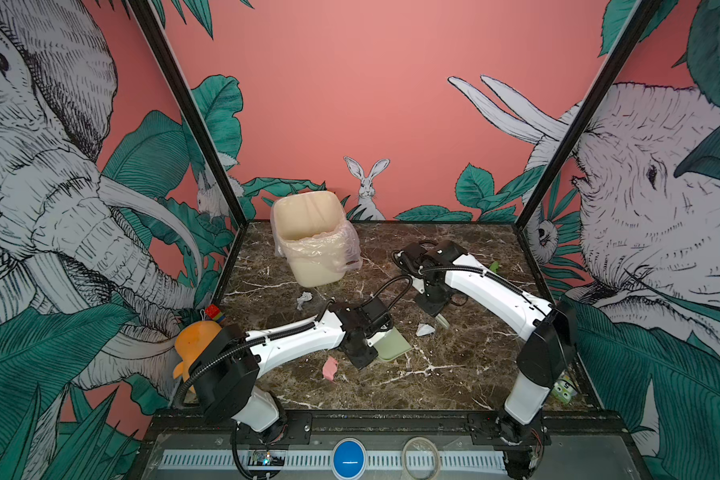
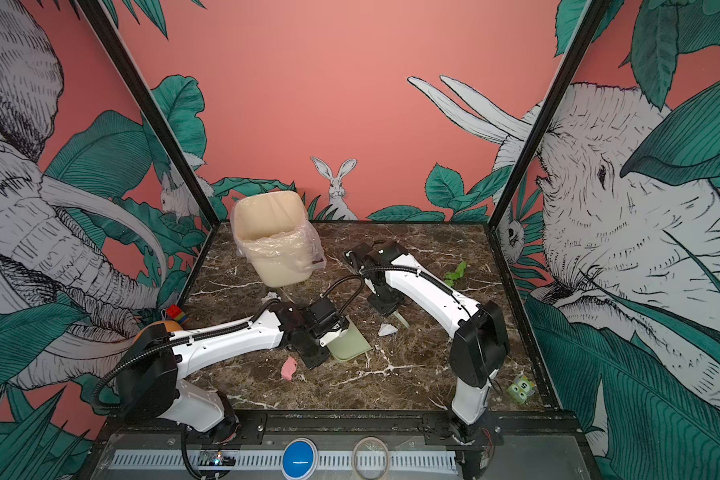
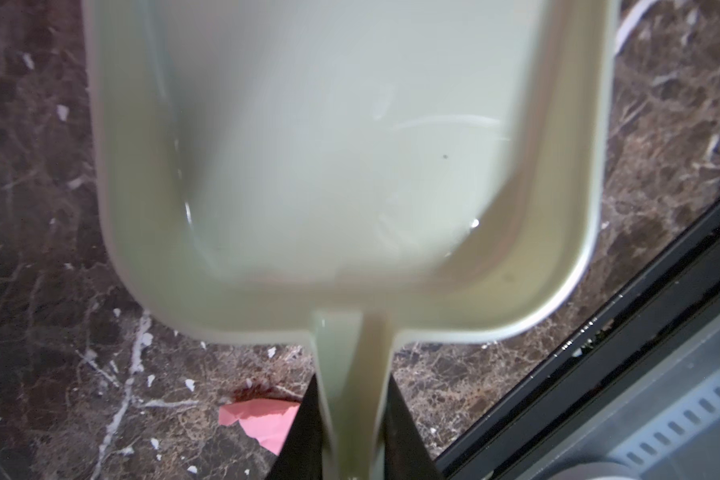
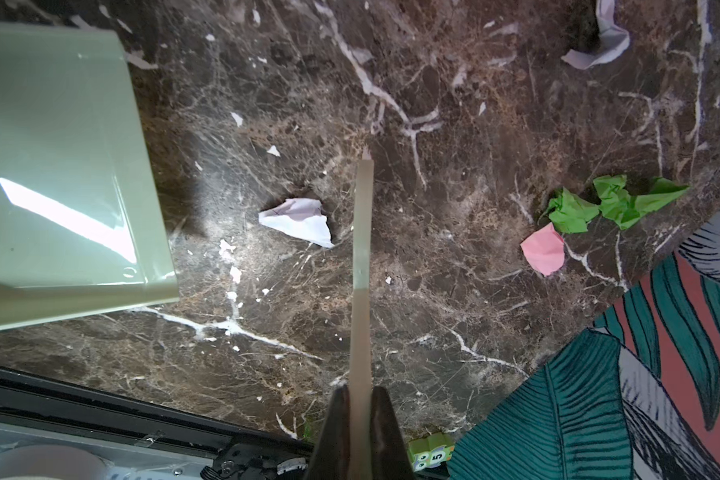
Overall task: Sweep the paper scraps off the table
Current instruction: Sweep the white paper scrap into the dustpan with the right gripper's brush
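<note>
My left gripper point(image 3: 352, 386) is shut on the handle of the pale green dustpan point(image 3: 350, 145), which is tilted over the table point(image 1: 454, 374) left of centre point(image 1: 391, 345). My right gripper point(image 4: 360, 390) is shut on a thin pale stick point(image 4: 362, 249), which points down at the table beside a white paper scrap point(image 4: 298, 220) point(image 1: 425, 329). A pink scrap point(image 1: 329, 368) point(image 3: 262, 419) lies near the dustpan handle. A crumpled white scrap point(image 1: 304, 300) lies below the bin. Green scraps point(image 4: 607, 201) point(image 2: 456, 273) and another pink one point(image 4: 543, 248) lie at the right.
A cream bin point(image 1: 312, 241) with a clear liner stands at the back left. An orange toy point(image 1: 196, 336) and a coloured block point(image 1: 213, 312) sit at the left edge. A green numbered block point(image 2: 521, 388) sits at the front right corner. A black frame borders the table.
</note>
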Motion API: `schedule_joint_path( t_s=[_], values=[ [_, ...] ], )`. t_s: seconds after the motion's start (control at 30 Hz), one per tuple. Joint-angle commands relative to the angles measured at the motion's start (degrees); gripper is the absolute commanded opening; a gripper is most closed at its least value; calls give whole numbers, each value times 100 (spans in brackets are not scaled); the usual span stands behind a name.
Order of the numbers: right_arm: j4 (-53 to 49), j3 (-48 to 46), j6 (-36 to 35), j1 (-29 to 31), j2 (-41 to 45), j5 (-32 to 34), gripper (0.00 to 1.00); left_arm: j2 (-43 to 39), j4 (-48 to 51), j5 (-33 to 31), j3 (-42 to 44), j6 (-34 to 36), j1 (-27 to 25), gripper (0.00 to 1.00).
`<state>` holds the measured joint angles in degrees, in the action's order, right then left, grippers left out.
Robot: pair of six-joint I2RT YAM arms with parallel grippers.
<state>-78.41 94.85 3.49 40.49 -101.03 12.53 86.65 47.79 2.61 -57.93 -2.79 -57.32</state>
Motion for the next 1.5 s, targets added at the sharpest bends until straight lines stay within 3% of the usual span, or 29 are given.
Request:
schedule_joint_path(
  t_s=[0.0,0.33,0.93,1.47],
  values=[
    [-281,-54,102,-179,232,148,0,158,-5,141,-118,120,-110,12],
    [66,-495,218,-446,329,-395,0,596,-80,-265,-574,182,-279,12],
    [186,-615,362,-472,364,-704,0,1141,-220,-664,-860,324,-497,12],
    [401,-784,583,-290,549,-1236,0,1301,-209,-619,-910,318,-552,11]
  ],
)
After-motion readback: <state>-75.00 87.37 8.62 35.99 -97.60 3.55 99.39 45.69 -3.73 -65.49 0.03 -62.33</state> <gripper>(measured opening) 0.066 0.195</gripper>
